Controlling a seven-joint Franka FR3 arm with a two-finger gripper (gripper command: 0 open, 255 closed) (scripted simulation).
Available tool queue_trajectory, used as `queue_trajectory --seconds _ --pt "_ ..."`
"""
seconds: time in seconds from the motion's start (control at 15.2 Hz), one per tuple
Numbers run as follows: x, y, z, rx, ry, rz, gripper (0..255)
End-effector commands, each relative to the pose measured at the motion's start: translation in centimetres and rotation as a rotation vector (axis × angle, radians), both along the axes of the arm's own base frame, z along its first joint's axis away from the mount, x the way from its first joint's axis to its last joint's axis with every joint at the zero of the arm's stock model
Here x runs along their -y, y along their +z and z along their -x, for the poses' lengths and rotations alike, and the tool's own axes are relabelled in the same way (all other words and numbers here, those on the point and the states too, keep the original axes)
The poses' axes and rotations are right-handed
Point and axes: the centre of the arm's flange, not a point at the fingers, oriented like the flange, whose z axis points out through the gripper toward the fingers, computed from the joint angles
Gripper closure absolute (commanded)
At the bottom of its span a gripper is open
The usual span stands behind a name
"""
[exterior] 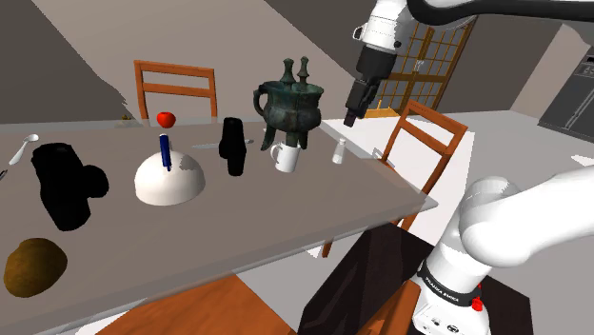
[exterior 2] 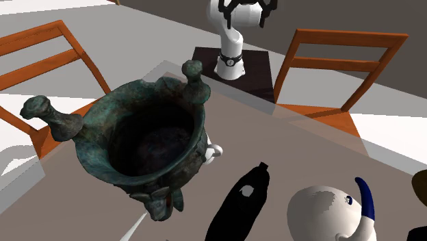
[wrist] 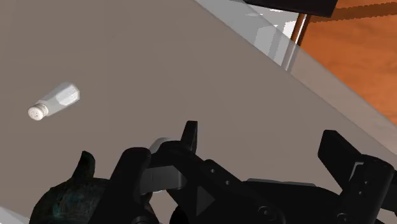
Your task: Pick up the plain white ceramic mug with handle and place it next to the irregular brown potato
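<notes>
One brown potato (exterior: 34, 266) is seen at the near edge of the table (exterior: 305, 195), at the shoulder view's lower left. Farther in, a white dome (exterior: 169, 181) and a black bottle (exterior: 232, 145) are set. Then comes the white mug (exterior: 285, 158), stood upright just in front of a green bronze vessel (exterior: 288, 103), with a salt shaker (exterior: 338, 151) near it on the shoulder view's right. Mug and potato are well apart. Beyond, the gripper (exterior: 351, 118) is held above the table, up and right of the mug, not touching it. Jaws are spread, nothing between them.
</notes>
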Motion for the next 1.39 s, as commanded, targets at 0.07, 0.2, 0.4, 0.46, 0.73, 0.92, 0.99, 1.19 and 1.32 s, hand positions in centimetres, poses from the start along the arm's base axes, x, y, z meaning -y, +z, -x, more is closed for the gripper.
queue_trajectory --seconds 0.07,0.2,0.4,0.46,0.73,0.92,0.99,1.19,1.32 --pt "1.0 -0.7 -0.7 0.006 0.041 -0.006 0" --pt "2.9 -2.1 -2.2 0.017 0.124 -0.017 0" --pt "5.4 -4.2 -4.8 0.035 0.248 -0.033 0" --pt "6.1 -4.8 -5.7 0.041 0.290 -0.039 0" --pt "8.7 -7.6 -9.8 0.064 0.455 -0.061 0" --pt "10.2 -9.6 -13.1 0.081 0.580 -0.077 0" --pt "10.6 -10.3 -14.3 0.087 0.621 -0.083 0" --pt "11.4 -12.3 -17.8 0.104 0.745 -0.099 0" --pt "11.7 -13.6 -20.3 0.116 0.828 -0.110 0"
